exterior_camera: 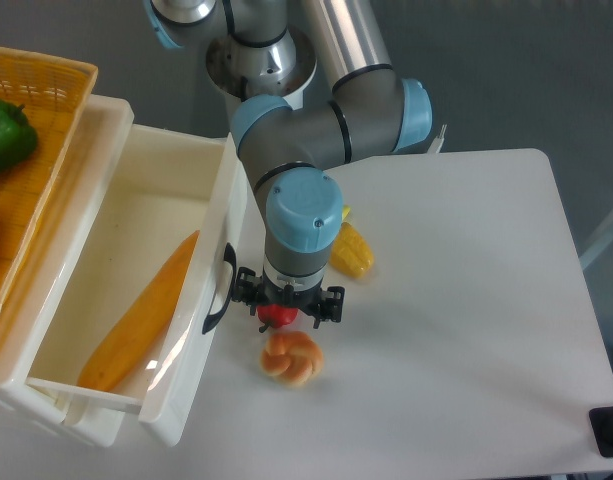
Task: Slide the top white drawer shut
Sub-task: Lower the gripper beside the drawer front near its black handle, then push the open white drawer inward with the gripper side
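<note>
- Overhead, a white drawer stands pulled out at the left of a white table, its front panel carrying a black handle.
- An orange carrot-like piece lies inside the drawer.
- The gripper hangs just right of the handle, above a red item; the fingers are open.
- A bun lies just below the gripper, and corn sits beside the arm.
- A wicker basket with a green pepper sits at upper left.
</note>
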You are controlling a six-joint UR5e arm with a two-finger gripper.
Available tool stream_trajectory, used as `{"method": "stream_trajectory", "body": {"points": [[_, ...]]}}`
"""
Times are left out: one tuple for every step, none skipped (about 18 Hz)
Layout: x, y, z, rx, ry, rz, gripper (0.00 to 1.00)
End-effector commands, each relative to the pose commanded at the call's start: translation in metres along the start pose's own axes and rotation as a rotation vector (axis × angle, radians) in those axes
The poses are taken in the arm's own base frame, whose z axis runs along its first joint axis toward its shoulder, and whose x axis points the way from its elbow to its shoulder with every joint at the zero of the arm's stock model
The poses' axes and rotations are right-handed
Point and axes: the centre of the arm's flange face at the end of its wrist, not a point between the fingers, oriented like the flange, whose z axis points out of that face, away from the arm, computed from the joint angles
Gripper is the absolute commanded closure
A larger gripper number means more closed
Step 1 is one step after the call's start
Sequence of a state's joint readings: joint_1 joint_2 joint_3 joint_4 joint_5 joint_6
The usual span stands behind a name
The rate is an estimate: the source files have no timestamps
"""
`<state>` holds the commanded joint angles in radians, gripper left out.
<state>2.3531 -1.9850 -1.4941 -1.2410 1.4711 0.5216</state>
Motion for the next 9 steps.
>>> {"method": "stream_trajectory", "body": {"points": [[0.002,-0.001,0.0,0.0,0.0,0.003,0.0],[0.003,0.0,0.001,-0.003,0.002,0.004,0.0],[0.004,-0.001,0.001,-0.001,0.002,0.006,0.0],[0.005,-0.001,0.0,-0.001,0.002,0.007,0.0],[0.007,-0.001,0.0,0.001,0.003,0.009,0.0],[0.011,-0.002,-0.002,0.005,0.006,0.016,0.0],[0.013,-0.002,-0.003,0.006,0.005,0.019,0.0],[0.015,-0.003,-0.002,0.005,0.006,0.022,0.0],[0.021,-0.004,-0.001,0.004,0.007,0.031,0.0]]}}
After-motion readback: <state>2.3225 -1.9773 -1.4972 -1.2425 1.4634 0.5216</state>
